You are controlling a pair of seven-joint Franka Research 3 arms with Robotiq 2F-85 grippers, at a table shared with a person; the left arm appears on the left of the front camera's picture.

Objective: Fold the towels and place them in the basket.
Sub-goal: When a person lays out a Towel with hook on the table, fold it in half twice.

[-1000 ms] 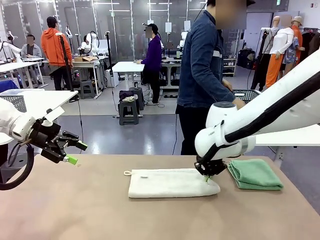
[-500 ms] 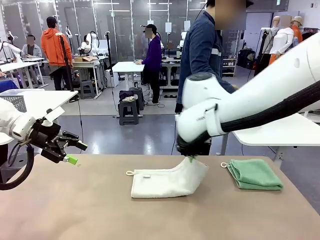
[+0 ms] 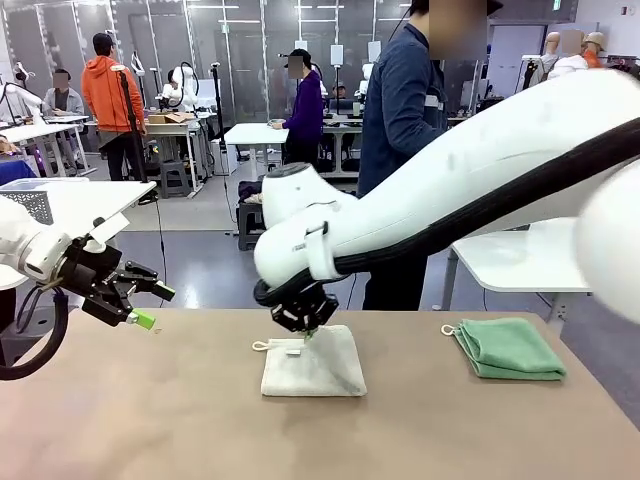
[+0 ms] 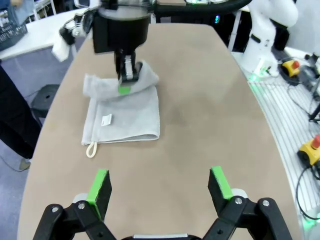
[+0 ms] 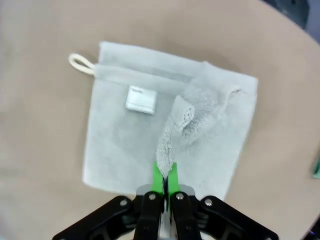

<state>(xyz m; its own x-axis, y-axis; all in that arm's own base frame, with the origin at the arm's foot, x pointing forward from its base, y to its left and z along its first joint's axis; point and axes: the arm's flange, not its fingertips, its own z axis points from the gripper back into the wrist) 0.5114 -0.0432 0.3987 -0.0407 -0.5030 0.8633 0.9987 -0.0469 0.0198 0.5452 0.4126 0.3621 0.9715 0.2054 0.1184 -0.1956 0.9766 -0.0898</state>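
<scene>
The off-white rectangular terry towel (image 3: 312, 373) lies near the middle of the tan worktop (image 3: 150, 420), folded over on itself, with its cream corner loop (image 3: 261, 346) and a small white label (image 5: 141, 99) at the end toward the robot's left. The right end effector (image 3: 306, 331) is clamped shut on a pinched-up fold of this towel, lifting that bit of cloth just above the layer beneath. Well apart, toward the worktop's right edge, the mint green terry towel (image 3: 510, 349) rests folded, its white loop (image 3: 448, 329) pointing toward the off-white one. The left end effector (image 4: 159, 188) hangs above the worktop's left edge with its green-padded fingers (image 4: 99, 186) spread wide and nothing between them. A person (image 3: 405, 130) in a dark denim jacket stands beyond the far edge.
</scene>
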